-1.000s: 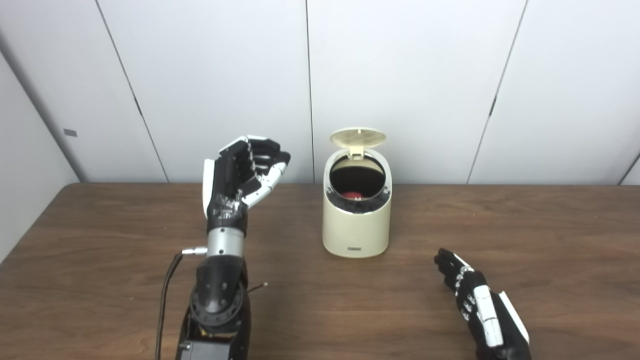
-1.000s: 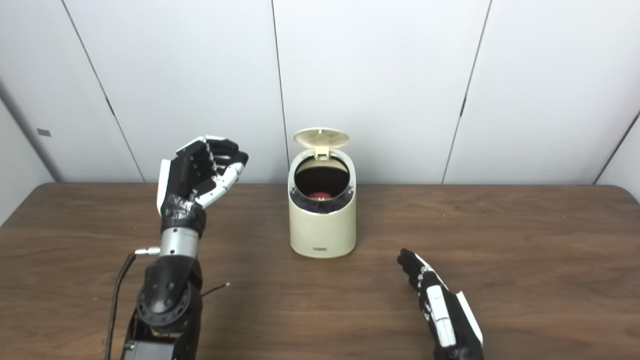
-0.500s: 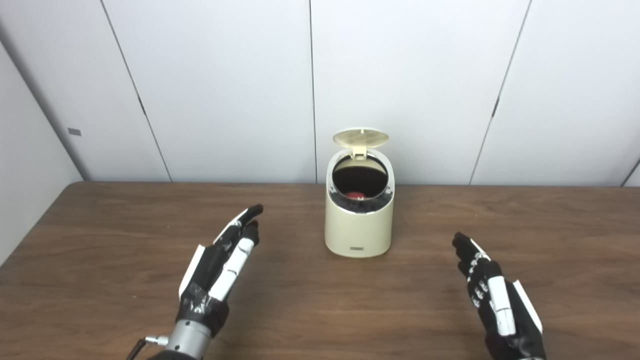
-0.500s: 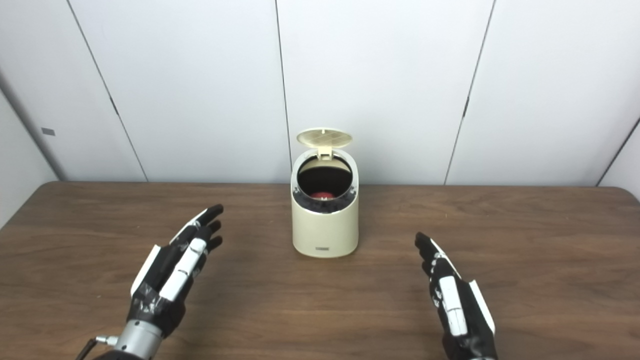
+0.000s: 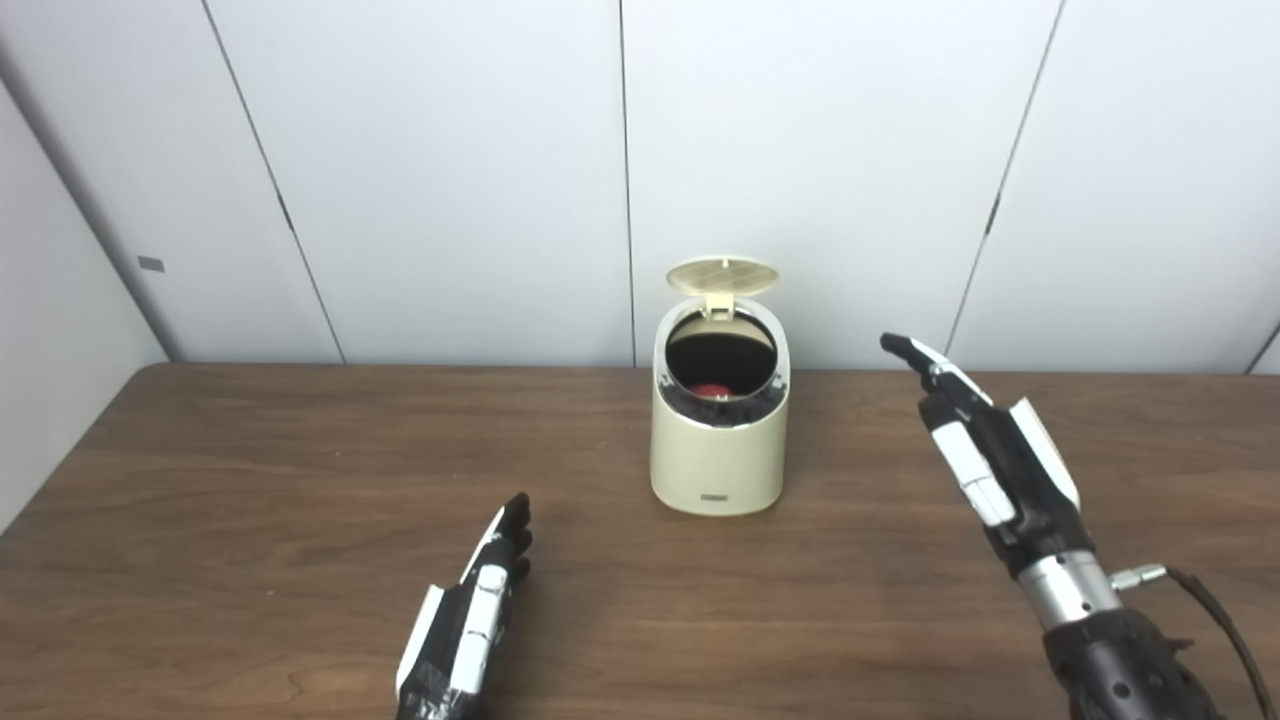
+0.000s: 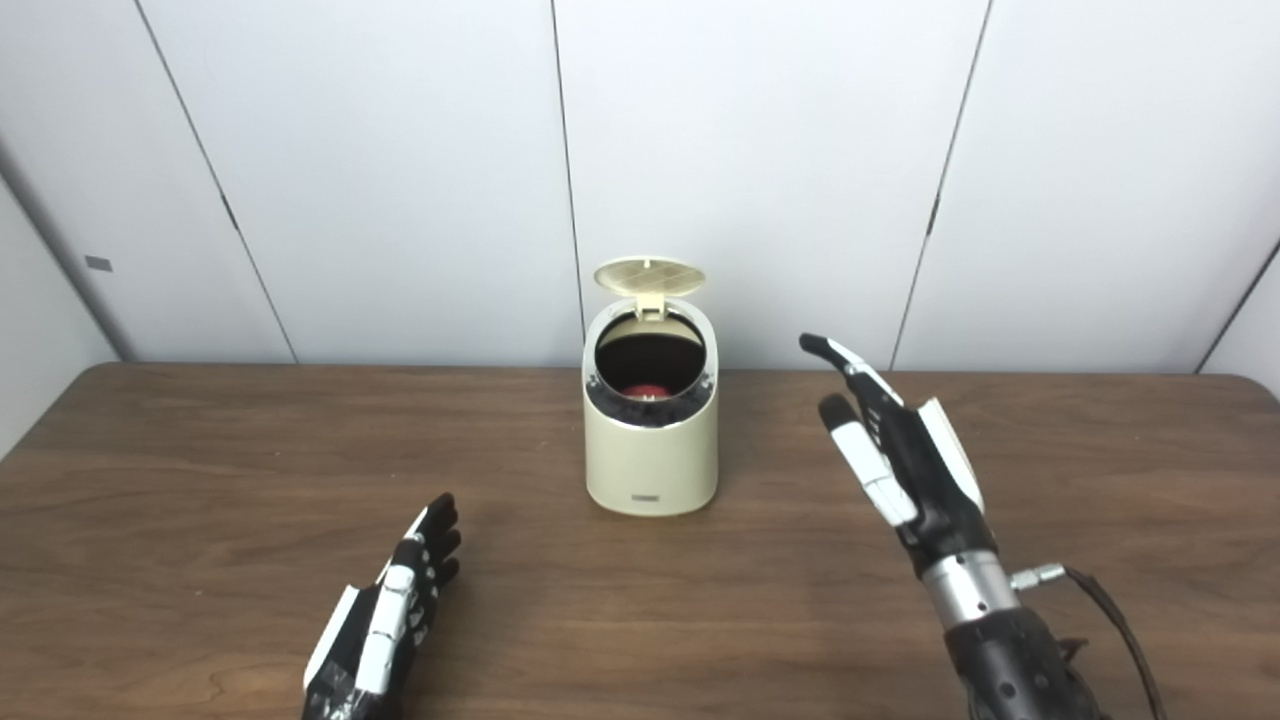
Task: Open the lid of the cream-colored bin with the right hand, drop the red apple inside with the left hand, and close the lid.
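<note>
- Lid first: the round, ribbed, cream-coloured plastic lid (image 5: 722, 274) stands tipped up on its hinge at the back rim of the cream-coloured cylindrical bin (image 5: 716, 460), which sits on the dark wooden desk (image 5: 250, 480) near the far edge, in front of the pale panelled wall (image 5: 450, 170).
- The small red apple (image 5: 711, 389) lies low inside the bin's dark opening (only a sliver of red shows over the front rim), so closing appears to be the step left.
- The black-and-white right hand (image 5: 975, 440) is raised above the desk to the right of the bin, fingers extended, holding nothing; its fingertips point up and leftward, toward the lid.
- The relation that matters: the lid lies up and to the left of the right fingertips, a little higher than them and farther back, with clear air between the two.
- The black-and-white left hand (image 5: 470, 615) lies low by the near desk edge, left of the bin and well apart from it, fingers straight and empty.
- The right hand is clearly the nearer one to the lid; a sweep leftward over the top, then downward toward the front, would likely fold it shut (the hinge is at the back).
</note>
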